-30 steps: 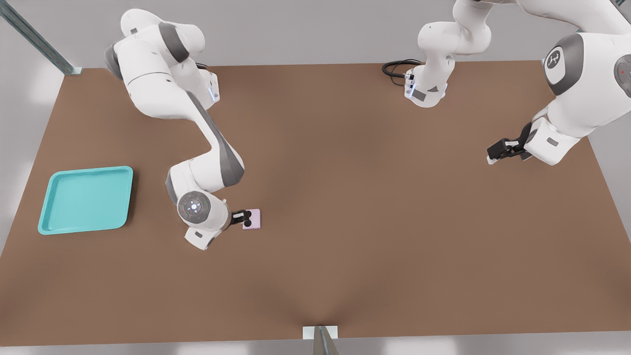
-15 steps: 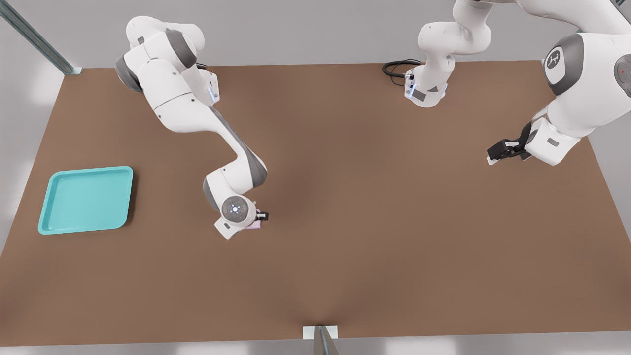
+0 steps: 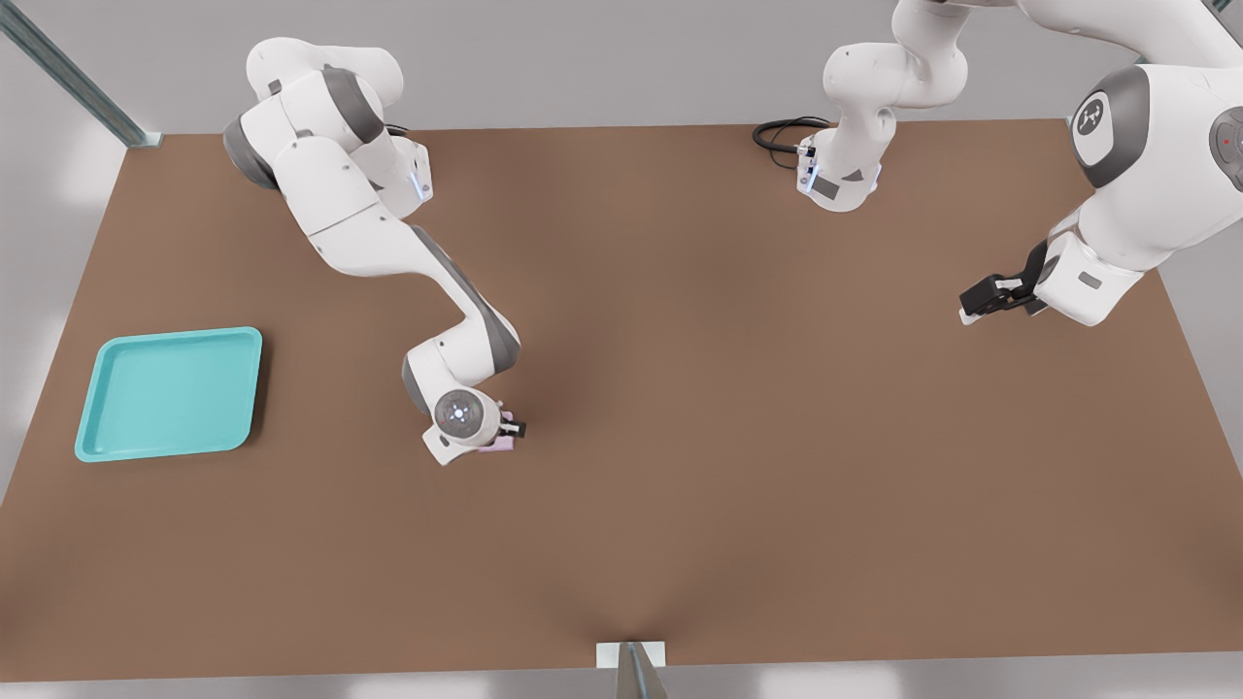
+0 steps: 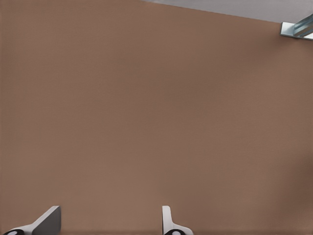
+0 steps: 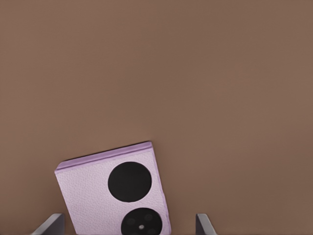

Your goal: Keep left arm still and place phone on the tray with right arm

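The pale pink phone (image 5: 93,188) lies flat on the brown table with its two black lenses facing up. In the front view only a pink sliver of the phone (image 3: 502,445) shows beside the working arm's wrist. My gripper (image 3: 507,428) hangs right over it, open, with one grey finger (image 5: 50,225) on each side of the phone and not touching it; in the right wrist view the gripper (image 5: 127,225) straddles the slab. The turquoise tray (image 3: 170,393) sits far off at the front view's left, with nothing on it.
The parked arm's black gripper (image 3: 991,294) hovers at the front view's right. A black cable (image 3: 777,133) loops by that arm's base at the table's back edge. A metal post (image 3: 631,668) stands at the near edge.
The working arm's wrist swung toward the front view's right, from beside the phone to over it, hiding most of the phone. In the last half second it barely shifted.
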Available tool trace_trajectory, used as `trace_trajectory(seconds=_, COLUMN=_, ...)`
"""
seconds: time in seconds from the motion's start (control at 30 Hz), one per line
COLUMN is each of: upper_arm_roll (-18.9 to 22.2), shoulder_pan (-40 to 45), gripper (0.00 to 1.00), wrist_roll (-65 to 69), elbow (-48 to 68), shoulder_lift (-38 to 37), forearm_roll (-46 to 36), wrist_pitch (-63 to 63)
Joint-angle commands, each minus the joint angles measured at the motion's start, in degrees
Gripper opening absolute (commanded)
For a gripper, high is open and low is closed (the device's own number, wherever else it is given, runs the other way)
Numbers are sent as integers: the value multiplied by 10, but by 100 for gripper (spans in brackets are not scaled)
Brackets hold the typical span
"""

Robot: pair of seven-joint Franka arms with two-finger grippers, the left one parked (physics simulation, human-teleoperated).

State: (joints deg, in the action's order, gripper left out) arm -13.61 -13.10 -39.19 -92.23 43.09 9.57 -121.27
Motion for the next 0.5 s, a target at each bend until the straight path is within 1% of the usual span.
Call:
trace_trajectory(seconds=0.0, upper_arm_roll=0, shoulder_pan=-1, gripper=100, wrist_roll=61, elbow=-3, shoulder_lift=-1, forearm_roll=0, wrist_pitch=-34)
trace_trajectory(seconds=0.07, upper_arm_roll=0, shoulder_pan=0, gripper=100, wrist_roll=89, elbow=-3, shoulder_lift=-1, forearm_roll=0, wrist_pitch=-37)
trace_trajectory(seconds=0.47, upper_arm_roll=-1, shoulder_pan=-3, gripper=100, wrist_roll=118, elbow=-16, shoulder_lift=14, forearm_roll=0, wrist_pitch=-61)
